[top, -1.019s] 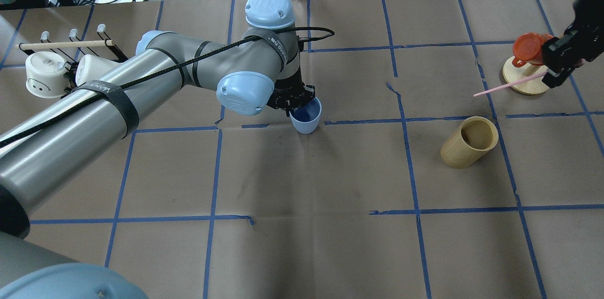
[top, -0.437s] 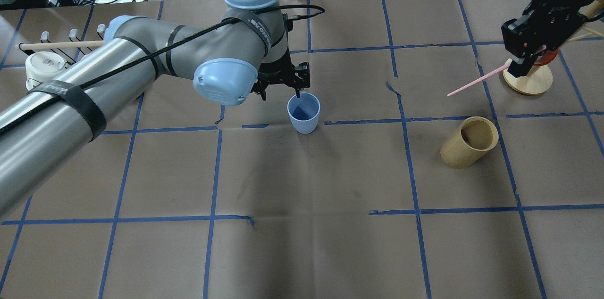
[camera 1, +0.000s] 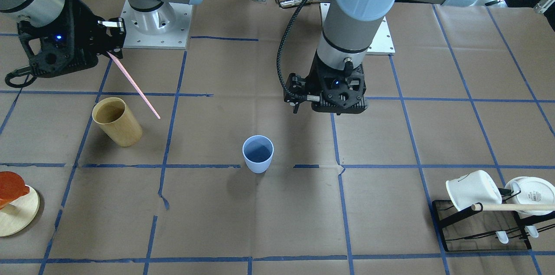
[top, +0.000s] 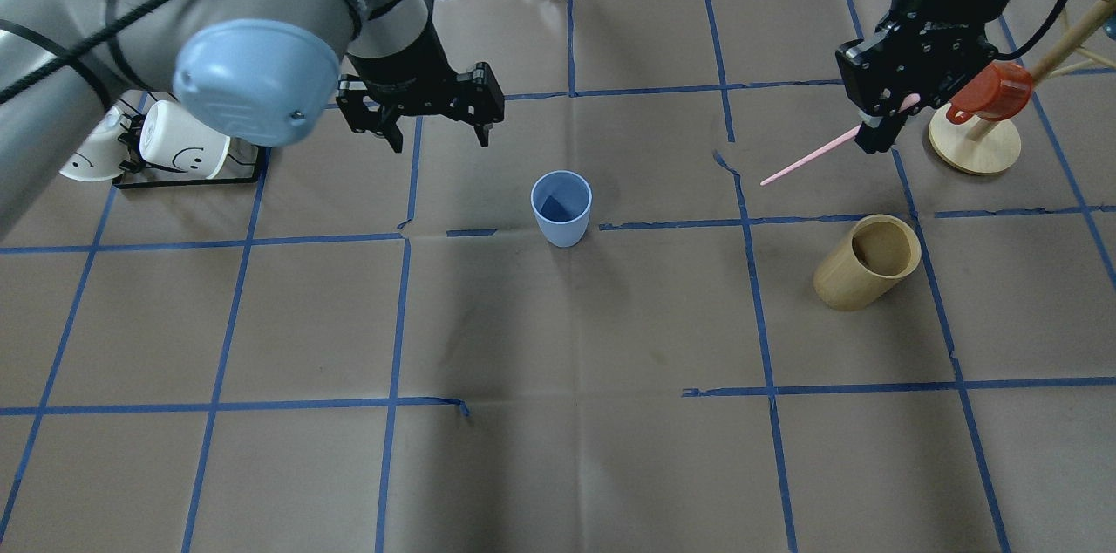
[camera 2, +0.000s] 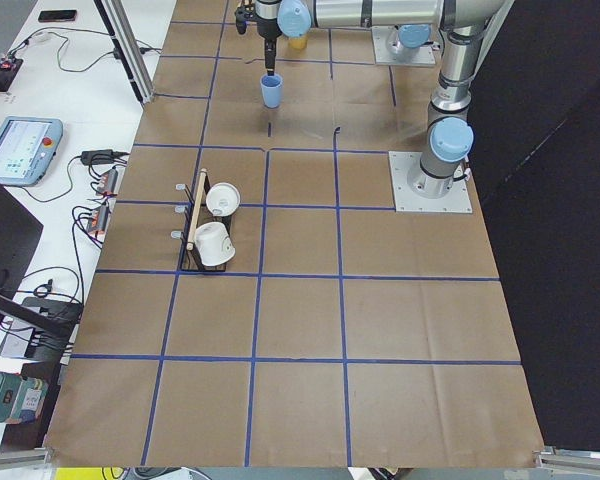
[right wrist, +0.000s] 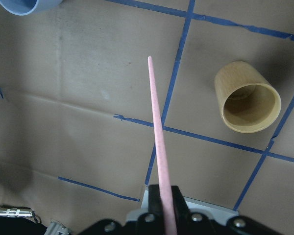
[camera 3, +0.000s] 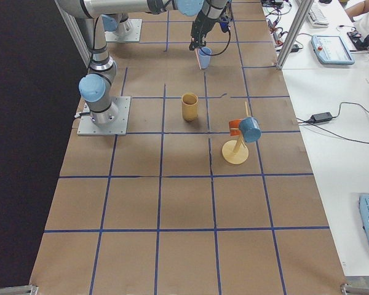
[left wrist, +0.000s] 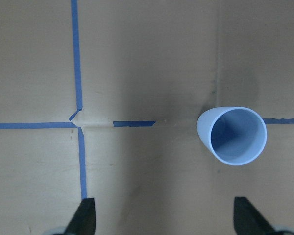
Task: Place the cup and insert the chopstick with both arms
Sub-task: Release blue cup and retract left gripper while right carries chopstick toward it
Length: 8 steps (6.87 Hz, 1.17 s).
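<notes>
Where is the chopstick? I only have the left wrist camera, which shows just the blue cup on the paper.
Observer: The right gripper is shut on the pink chopstick, held in the air to the right of the blue cup.
Operator: What stands near it?
Observer: A wooden cup, upright on the table, apart from the blue cup.
Operator: And on my side?
Observer: The left gripper hangs open above the table, offset to the cup's left.

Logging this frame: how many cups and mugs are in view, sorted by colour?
Blue: 2, the blue cup and the blue mug
White: 2, the white mugs
Wood: 1, the wooden cup
Red: 1, the red mug
Total: 6
</notes>
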### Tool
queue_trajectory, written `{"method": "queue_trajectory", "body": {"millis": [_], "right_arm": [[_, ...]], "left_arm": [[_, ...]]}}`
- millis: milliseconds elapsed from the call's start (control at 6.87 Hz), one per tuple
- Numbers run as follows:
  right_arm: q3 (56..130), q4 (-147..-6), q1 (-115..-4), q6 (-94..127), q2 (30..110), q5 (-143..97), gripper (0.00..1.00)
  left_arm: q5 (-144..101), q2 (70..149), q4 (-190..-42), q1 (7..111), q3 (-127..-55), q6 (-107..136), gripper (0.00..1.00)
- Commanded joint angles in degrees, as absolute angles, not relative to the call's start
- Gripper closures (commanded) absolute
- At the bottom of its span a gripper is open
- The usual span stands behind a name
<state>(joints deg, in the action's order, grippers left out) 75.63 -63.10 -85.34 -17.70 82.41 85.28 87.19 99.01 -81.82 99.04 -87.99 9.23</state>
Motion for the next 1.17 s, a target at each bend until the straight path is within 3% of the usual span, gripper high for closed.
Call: {"method": "queue_trajectory", "body": {"millis": [0, 1019], "right_arm": [[75.76, -62.93, -88.4, -12.68, 82.27, 80.97, 0.93], [75.5, -63.63, -93.86, 12.54, 77.87, 66.36, 0.93]], "left_arm": [[87.45, 96.77, -89.26, 93.89, -85.09, 4.52, 0.0], [87.36, 89.03, -95.89, 85.34, -86.4, 0.79, 0.0]]}}
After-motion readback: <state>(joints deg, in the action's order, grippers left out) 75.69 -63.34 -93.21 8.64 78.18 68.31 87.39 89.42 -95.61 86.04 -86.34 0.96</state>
